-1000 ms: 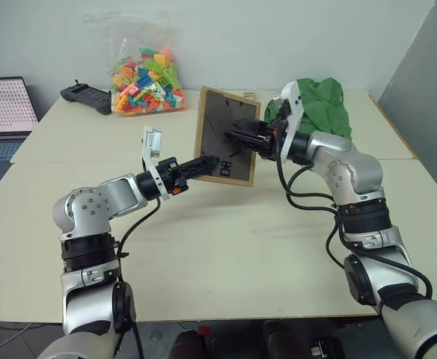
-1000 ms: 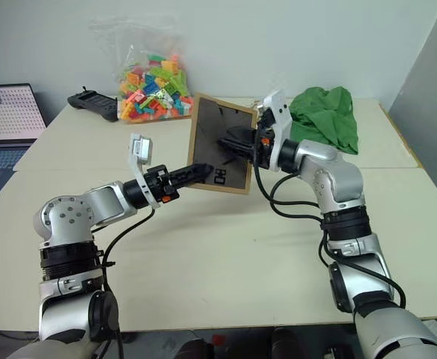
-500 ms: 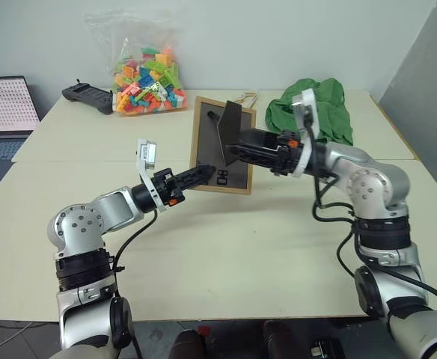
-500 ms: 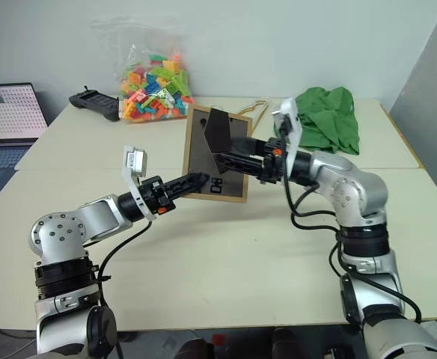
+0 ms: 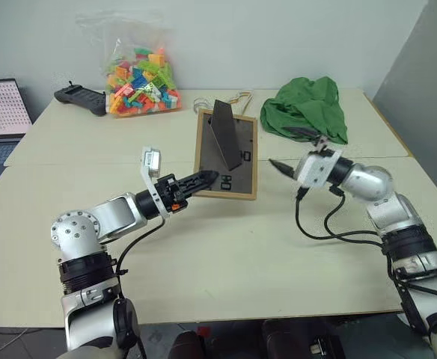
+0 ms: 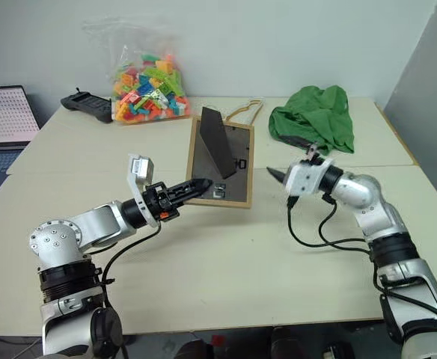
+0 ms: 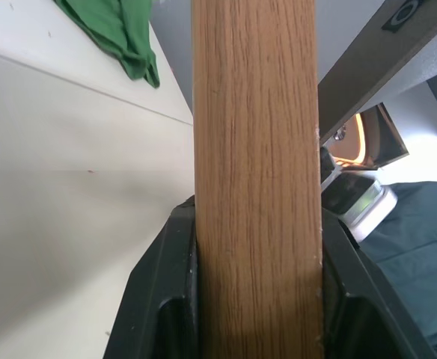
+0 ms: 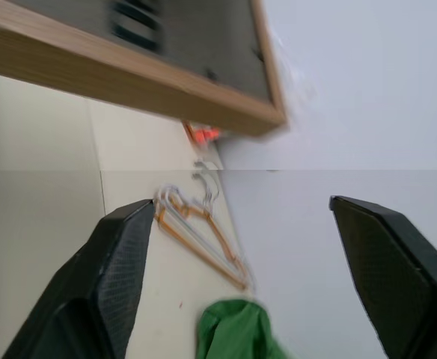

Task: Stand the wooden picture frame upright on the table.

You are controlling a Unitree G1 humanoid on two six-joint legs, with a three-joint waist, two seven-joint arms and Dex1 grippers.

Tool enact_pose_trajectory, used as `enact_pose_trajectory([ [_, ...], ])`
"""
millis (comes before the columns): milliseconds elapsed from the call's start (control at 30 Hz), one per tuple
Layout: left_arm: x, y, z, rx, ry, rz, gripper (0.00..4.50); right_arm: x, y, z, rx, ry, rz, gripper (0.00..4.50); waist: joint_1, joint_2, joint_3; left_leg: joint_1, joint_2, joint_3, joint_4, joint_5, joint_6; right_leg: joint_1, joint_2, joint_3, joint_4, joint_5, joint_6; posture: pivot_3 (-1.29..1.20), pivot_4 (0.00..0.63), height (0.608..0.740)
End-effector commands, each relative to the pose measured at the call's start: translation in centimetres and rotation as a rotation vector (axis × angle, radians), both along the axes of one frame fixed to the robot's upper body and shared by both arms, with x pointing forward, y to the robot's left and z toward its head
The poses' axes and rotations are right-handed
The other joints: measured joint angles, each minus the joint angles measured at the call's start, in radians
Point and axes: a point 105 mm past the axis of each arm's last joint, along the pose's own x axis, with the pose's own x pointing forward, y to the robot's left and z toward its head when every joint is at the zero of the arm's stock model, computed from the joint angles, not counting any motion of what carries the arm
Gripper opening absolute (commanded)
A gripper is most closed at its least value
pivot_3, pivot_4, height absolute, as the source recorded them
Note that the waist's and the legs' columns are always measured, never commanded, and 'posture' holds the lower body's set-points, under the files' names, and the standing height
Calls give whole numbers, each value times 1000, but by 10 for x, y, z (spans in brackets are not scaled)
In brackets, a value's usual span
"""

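Wooden picture frame (image 5: 226, 153) above cream table (image 5: 226, 247), pale wall (image 5: 278, 37) behind.

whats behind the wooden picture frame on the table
Behind the wooden picture frame, toward the wall, lie hangers on the table, with a bag of colourful bricks further left. The frame's front picture faces away, so it can't be seen.

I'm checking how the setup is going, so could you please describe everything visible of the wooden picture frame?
The wooden picture frame is a small light-wood rectangle seen from behind: dark grey back with black metal hangers and its dark stand folded out. It leans tilted, not yet standing on its own. The left pincer is shut on its lower corner; the left wrist view shows the wood edge between the black fingers. The open right pincer is apart from it.
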Motion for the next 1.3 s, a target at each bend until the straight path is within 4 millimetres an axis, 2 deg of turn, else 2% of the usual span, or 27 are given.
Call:
enact_pose_trajectory([
  [33, -10, -4, 15, -45, -56, -29, 1278, -8, 12, 19, -24, -243, 92, 4457, 1, 0, 0, 0, 0, 0, 0, 0, 0, 0, 0, 0, 0, 0, 0, 0, 150, 740],
  [300, -21, -11, 16, -71, -30, -52, 1278, 4, 36, 16, -50, -384, 116, 4457, 4, 0, 0, 1, -1, 1, 0, 1, -2, 0, -1, 0, 1, 0, 0, 0, 150, 740],
  [567, -25, -12, 17, -84, -7, -44, 1278, 19, 30, 24, -63, -450, 68, 2760, 5, 0, 0, 1, -1, 1, 0, 1, -2, 1, -2, 0, 1, 0, 0, 0, 150, 740],
  [667, -26, -13, 16, -84, 1, -49, 1278, 14, 31, 27, -58, -468, 108, 2237, 5, 0, 0, 1, -1, 1, 0, 1, -2, 1, -2, 0, 1, 0, 0, 0, 150, 740],
  [767, -25, -14, 15, -84, 12, -47, 1278, 11, 31, 28, -57, -473, 127, 2010, 6, 0, 0, 1, -1, 1, 0, 1, -2, 1, -2, 0, 1, 0, 0, 0, 150, 740],
  [833, -25, -12, 13, -69, 10, -39, 1278, 10, 28, 28, -57, -467, 134, 1644, 5, -1, 0, 1, -2, 1, 0, 1, -2, 1, -2, 0, 1, 0, 0, 0, 150, 740],
  [900, -20, -7, 10, -45, 12, -5, 1278, 8, 25, 29, -42, -428, 141, 1482, 4, -1, 0, 1, -2, 1, 0, 1, -2, 1, -2, 0, 1, 0, 0, 0, 150, 740],
  [1067, -10, 14, 24, 23, -87, 68, 1280, 16, 18, 29, 66, -173, 111, 1483, 0, -1, 0, 2, -2, 1, 0, 1, -2, 1, -2, 1, 1, 0, 0, 0, 150, 740],
  [1133, -5, 21, 30, 78, -137, 97, 1299, 24, 17, 23, 113, 6, 69, 1505, -3, -1, 0, 2, -1, 0, 0, 1, -2, 2, -2, 0, 1, 0, 0, 0, 150, 740],
  [1233, 1, 32, 44, 119, -212, 148, 1365, 26, 19, 24, 206, 268, 90, 1605, -2, -1, 0, 2, -1, -3, 0, 1, -2, 4, -2, -3, 0, 0, 0, 0, 150, 740],
  [1300, 2, 36, 53, 99, -236, 164, 1411, 23, 19, 29, 203, 281, 110, 1670, 0, 0, 0, 1, -1, -3, 0, 1, -2, 4, -4, -4, -1, 0, 0, 0, 150, 740],
])
